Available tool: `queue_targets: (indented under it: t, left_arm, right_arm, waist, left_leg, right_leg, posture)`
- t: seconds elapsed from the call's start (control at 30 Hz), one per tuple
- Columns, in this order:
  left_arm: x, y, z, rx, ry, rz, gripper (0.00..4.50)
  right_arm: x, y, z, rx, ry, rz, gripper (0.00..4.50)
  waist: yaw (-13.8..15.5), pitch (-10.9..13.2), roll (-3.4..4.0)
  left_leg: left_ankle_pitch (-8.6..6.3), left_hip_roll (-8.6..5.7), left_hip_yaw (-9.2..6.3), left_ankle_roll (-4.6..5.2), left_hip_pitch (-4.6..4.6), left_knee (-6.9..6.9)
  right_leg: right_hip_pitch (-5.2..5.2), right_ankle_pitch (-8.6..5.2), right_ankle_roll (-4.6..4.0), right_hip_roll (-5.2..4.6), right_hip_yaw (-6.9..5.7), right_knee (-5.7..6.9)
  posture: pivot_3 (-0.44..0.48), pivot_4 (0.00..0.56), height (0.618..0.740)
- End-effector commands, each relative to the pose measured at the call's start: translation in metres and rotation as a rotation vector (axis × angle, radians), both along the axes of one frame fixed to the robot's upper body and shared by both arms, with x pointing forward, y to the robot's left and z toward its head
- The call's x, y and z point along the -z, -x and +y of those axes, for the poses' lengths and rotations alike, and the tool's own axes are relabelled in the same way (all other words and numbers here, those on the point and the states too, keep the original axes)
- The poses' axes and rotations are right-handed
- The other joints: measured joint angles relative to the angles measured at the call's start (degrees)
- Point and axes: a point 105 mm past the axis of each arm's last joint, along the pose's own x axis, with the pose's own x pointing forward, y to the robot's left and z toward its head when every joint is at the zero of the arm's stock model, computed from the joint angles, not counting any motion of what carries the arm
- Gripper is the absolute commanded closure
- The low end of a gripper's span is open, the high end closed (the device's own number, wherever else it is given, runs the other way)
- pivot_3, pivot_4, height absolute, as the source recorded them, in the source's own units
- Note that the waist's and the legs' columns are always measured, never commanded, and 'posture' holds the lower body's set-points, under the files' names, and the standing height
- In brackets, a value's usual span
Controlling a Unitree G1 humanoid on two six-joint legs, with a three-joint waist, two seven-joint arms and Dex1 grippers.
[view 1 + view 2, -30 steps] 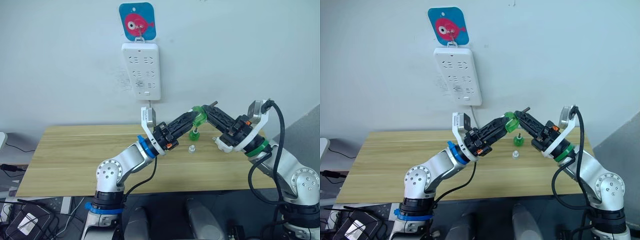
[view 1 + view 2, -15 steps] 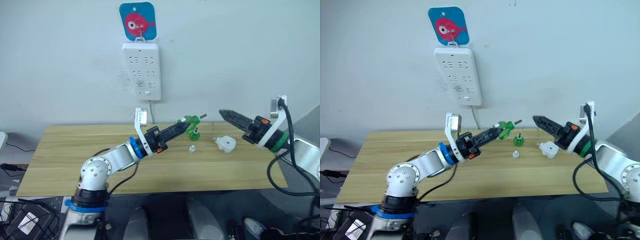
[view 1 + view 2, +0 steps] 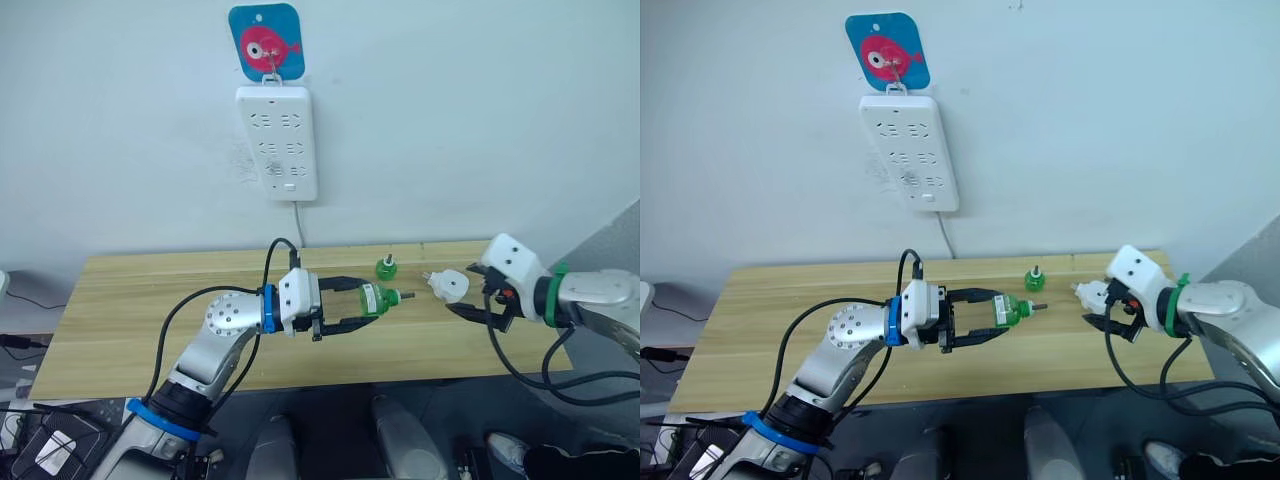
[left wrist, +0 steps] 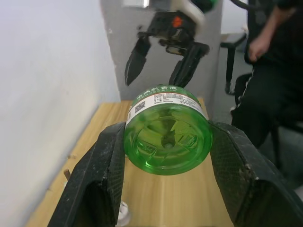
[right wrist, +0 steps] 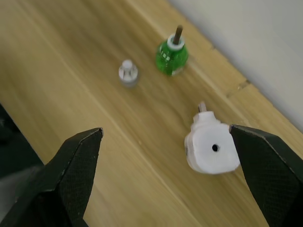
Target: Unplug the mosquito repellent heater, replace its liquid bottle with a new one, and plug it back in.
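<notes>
The left gripper point(image 3: 352, 304) is over the middle of the wooden worktop point(image 3: 130, 310), its fingers point(image 4: 102, 177) clamped on either side of a green bottle point(image 3: 373, 297) held on its side, wick end toward the robot's right; the left wrist view looks straight at the bottle's round base point(image 4: 166, 142) squeezed between the two black fingers; the held bottle carries no cap; a second green bottle point(image 3: 386, 267) with a dark wick stands upright nearer the wall, apart from the held one; a small whitish cap point(image 5: 128, 72) lies on the worktop near that standing bottle; the mosquito repellent heater point(image 3: 449, 286) lies unplugged on the worktop toward the robot's right, prongs toward the robot's left, round vent hole facing up in the right wrist view point(image 5: 211, 149); the right gripper point(image 3: 481, 312) hangs just beside the heater with its fingers point(image 5: 78, 165) spread wide apart and holding nothing; on the wall above hangs a white power strip point(image 3: 277, 143) under a blue fish hook point(image 3: 266, 41); a person's hand point(image 4: 259, 46) shows beyond the worktop's end.
</notes>
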Motion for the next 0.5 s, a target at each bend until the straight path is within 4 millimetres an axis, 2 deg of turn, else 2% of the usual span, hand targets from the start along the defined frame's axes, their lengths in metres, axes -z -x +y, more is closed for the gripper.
queue_targets:
  t: [0.03,0.13,0.27,0.5]
  left_arm:
    - [0.005,0.003,0.005,0.014,-0.01,-0.077,2.21]
    - [0.015,0.0,0.013,-0.012,-0.036,-0.076,2.21]
    - [0.022,-0.003,0.021,-0.063,-0.049,-0.041,2.21]
    - [0.024,0.001,0.025,-0.083,-0.062,-0.024,2.21]
  right_arm:
    - [0.003,-0.016,-0.002,0.02,0.074,-0.007,0.0]
    - [0.01,-0.029,-0.001,0.019,0.11,0.024,0.0]
    - [0.026,-0.047,-0.009,0.037,0.18,0.062,0.0]
    - [0.038,-0.07,-0.013,0.053,0.234,0.092,0.0]
  waist:
    - [-0.23,0.02,-0.02]
    - [-0.84,0.08,-0.03]
    - [-1.44,0.16,-0.05]
    - [-2.15,0.21,-0.03]
  left_leg:
    - [0.0,0.0,0.01,0.0,0.01,-0.01]
    - [-0.02,0.0,0.01,0.04,0.0,-0.01]
    - [-0.12,-0.04,0.01,0.21,0.0,0.01]
    - [-0.15,-0.04,0.04,0.25,0.05,0.0]
  right_leg:
    - [0.0,0.0,0.0,0.0,0.01,0.01]
    - [-0.03,0.0,0.02,0.0,0.02,0.05]
    - [-0.03,0.0,0.05,-0.07,0.01,0.09]
    - [-0.02,0.05,-0.03,-0.07,0.03,0.16]
  posture:
    - [-0.311,0.248,0.74]
    - [-0.317,0.252,0.74]
    - [-0.314,0.257,0.74]
    - [-0.297,0.256,0.74]
